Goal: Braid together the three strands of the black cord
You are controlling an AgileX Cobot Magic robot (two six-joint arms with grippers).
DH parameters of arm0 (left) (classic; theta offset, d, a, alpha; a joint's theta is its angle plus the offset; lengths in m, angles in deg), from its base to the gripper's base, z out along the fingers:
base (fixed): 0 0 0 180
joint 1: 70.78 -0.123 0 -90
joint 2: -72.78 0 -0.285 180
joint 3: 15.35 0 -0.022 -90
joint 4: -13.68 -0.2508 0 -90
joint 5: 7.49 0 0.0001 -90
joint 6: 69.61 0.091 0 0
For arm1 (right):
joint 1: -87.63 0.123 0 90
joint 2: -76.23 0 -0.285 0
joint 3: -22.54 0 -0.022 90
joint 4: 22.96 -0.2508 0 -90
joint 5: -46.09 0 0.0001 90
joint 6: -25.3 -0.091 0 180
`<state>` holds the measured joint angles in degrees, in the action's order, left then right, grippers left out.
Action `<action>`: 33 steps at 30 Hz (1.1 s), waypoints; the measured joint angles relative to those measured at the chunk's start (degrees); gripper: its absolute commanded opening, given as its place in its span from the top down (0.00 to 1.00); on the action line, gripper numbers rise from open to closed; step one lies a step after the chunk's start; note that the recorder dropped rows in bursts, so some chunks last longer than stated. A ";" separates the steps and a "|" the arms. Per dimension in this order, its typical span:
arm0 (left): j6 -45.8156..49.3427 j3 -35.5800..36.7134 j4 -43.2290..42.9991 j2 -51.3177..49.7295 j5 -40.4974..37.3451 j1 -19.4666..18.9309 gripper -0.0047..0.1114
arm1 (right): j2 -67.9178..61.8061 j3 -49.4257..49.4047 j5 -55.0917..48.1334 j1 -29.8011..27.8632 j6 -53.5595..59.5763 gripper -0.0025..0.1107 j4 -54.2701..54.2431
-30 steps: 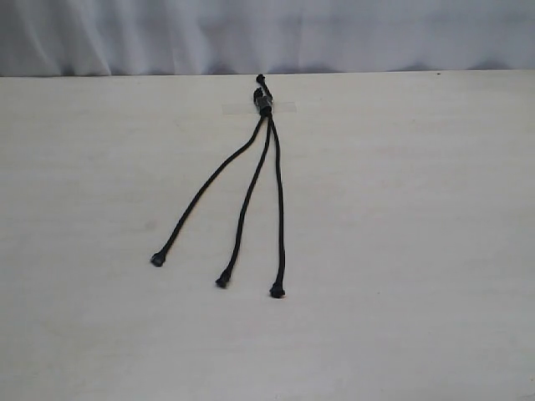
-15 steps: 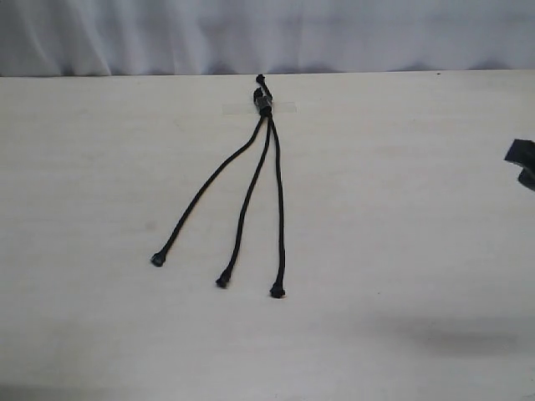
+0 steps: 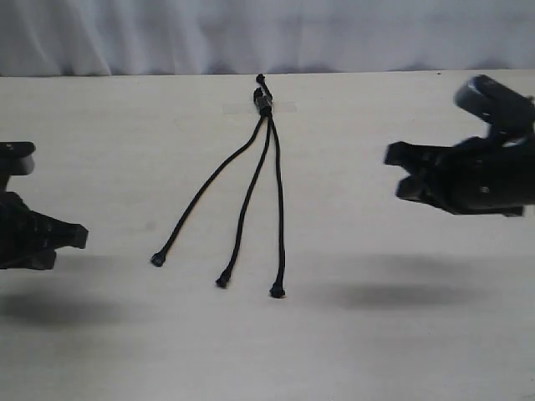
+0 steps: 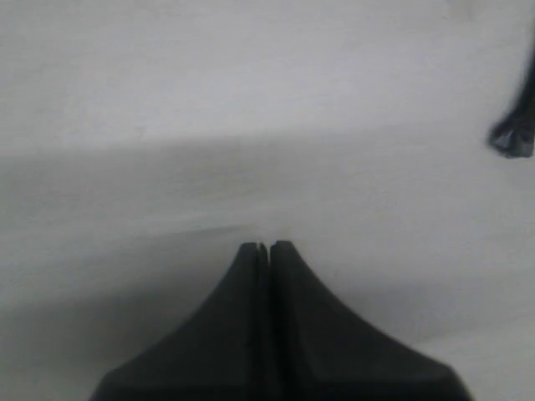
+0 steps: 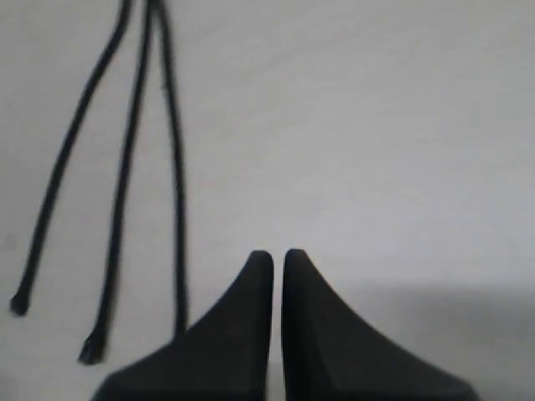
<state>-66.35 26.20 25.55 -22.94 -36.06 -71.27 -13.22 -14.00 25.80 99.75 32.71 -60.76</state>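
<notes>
The black cord (image 3: 264, 102) lies on the table, its knotted end at the far side under a strip of clear tape. Its three strands fan toward the near edge and lie apart, uncrossed: left strand (image 3: 205, 190), middle strand (image 3: 245, 209), right strand (image 3: 279, 209). All of them show in the right wrist view, the middle strand (image 5: 125, 184) among them. My left gripper (image 3: 82, 236) (image 4: 264, 245) hovers left of the left strand, shut and empty; a knobbed tip (image 4: 512, 138) shows at the edge of its view. My right gripper (image 3: 393, 171) (image 5: 277, 253) hovers right of the strands, shut to a thin slit, empty.
The pale table (image 3: 401, 334) stretches around the cord. A white curtain (image 3: 334, 33) hangs behind the far edge. Both arms cast shadows on the tabletop beneath them.
Both arms have come into the exterior view, the left from the left edge and the right from the right edge. The cord has not moved.
</notes>
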 measured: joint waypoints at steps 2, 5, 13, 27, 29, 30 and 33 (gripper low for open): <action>0.15 0.00 1.10 -0.85 1.09 1.65 0.96 | -3.55 4.40 -1.20 5.43 -0.17 0.94 1.24; 0.29 0.00 1.93 -0.98 2.03 2.70 0.96 | -10.43 11.46 -5.37 12.73 -2.99 0.94 5.51; 0.29 -0.11 2.04 0.05 -2.52 2.80 0.96 | -27.32 31.80 -15.98 25.48 -25.49 0.91 31.82; 0.29 -0.11 1.90 21.62 -5.05 2.80 0.96 | -41.43 44.80 -25.81 30.52 -35.85 0.62 38.11; 0.29 -0.11 1.23 23.66 -5.05 2.80 0.96 | -42.13 44.85 -25.96 30.52 -36.36 0.68 38.11; 0.29 -0.11 0.84 24.47 -5.05 2.80 0.96 | -42.57 44.85 -26.09 30.52 -36.37 0.72 38.11; 0.29 -0.11 0.00 25.56 -5.15 2.80 0.96 | -43.70 45.16 -26.93 30.62 -36.60 0.87 38.11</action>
<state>-66.07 26.09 25.55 2.62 -41.21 -68.47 -56.91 31.15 -1.12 130.37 -3.88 -22.65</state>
